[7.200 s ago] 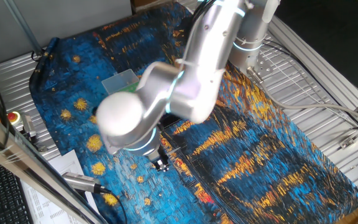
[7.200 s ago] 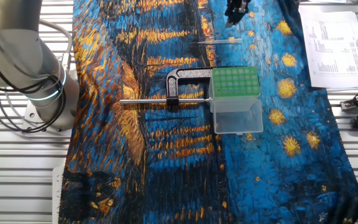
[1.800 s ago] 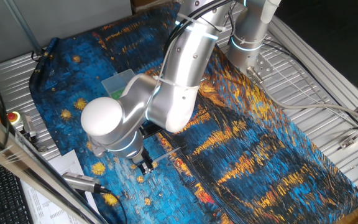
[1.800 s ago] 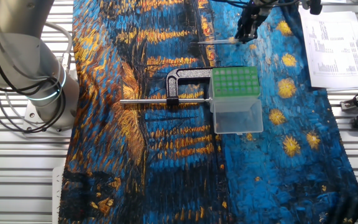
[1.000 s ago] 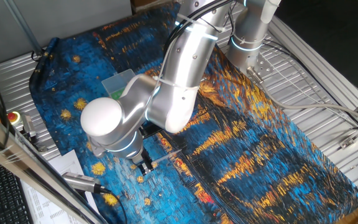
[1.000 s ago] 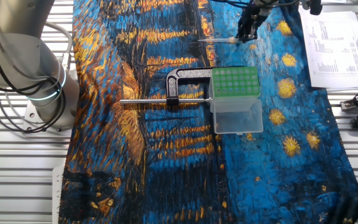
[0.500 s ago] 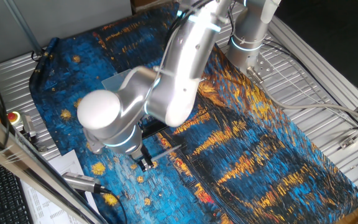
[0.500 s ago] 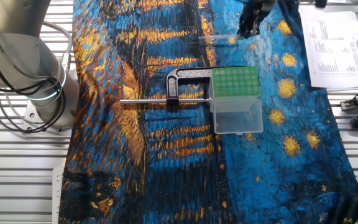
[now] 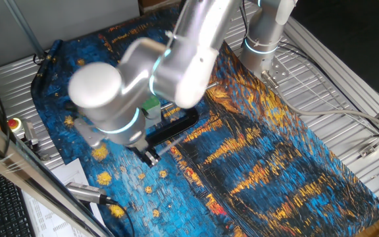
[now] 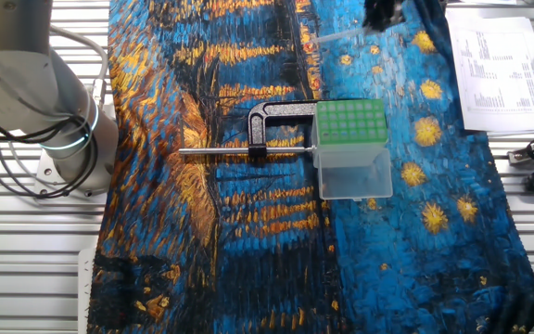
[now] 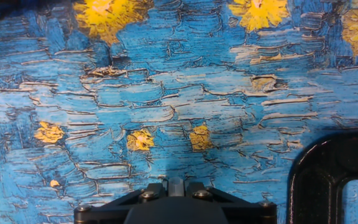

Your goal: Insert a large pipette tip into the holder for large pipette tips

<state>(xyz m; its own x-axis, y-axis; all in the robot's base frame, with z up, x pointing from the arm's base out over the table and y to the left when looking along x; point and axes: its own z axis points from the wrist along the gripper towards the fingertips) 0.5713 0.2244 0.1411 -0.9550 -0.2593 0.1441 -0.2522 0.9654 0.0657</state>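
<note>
I see a matt painted cloth (image 10: 248, 232), translucent plastic holder (image 10: 352, 162) (green top), and glossy black clamp (image 10: 269, 125).

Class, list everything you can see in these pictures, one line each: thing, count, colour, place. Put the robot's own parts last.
Painted cloth: one, blue and orange, spread over the table.
Holder for large pipette tips: one, green holed top on a clear box, middle of the cloth.
Clamp frame: one, black, touching the holder's side.
Metal rod: one, shiny, running through the clamp.
Large pipette tip: one, pale translucent, held above the cloth at the tool.
Printed paper: one sheet, white, beside the cloth.
Robot arm: one, silver, over the cloth.
Tool: one, black, shut on the tip.
</note>
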